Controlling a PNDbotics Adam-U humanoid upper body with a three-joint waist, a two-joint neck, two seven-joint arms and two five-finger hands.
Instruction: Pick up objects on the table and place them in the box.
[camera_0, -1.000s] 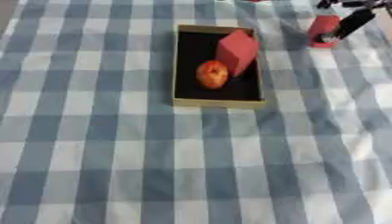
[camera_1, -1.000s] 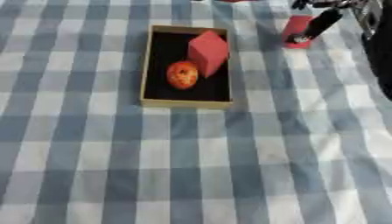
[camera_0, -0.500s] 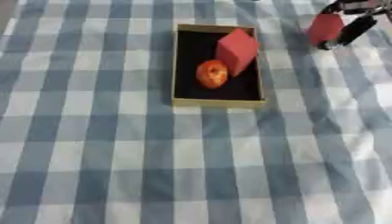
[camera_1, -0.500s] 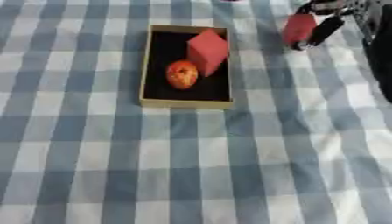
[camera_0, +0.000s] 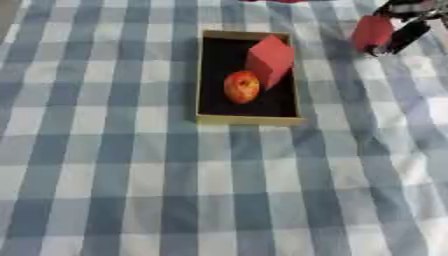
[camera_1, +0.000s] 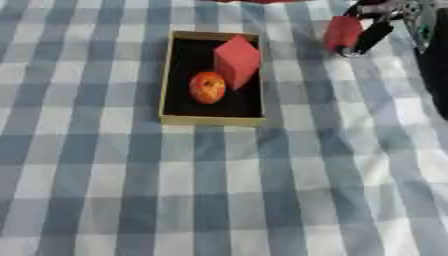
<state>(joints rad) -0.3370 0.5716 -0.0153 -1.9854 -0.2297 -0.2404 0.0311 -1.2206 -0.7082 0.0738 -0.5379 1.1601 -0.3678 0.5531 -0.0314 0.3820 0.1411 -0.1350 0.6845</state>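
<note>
The right robot hand (camera_0: 404, 31) was curled around a red block (camera_0: 371, 32) near the far right of the counter (camera_0: 122, 190), well apart from the box (camera_0: 249, 119) and to its right. Whether the block was lifted clear of the cloth or touching it could not be told. The left robot hand showed in neither view.

The likely trouble lay in the carry. The block looked smooth and flat-sided, and only part of it sat between the dark fingers, so it might twist or slip out before reaching the box. The box was already crowded: a round, orange-red fruit (camera_0: 241, 86) lay in the middle, and a larger red block (camera_0: 269, 59) leaned tilted against it at the far end. A block dropped onto those could bounce over the low rim.

The box seemed to be thin tan card with a black floor. The blue and white checked cloth (camera_0: 350, 150) over the counter was soft and slightly rumpled, which could snag a dragged edge.
</note>
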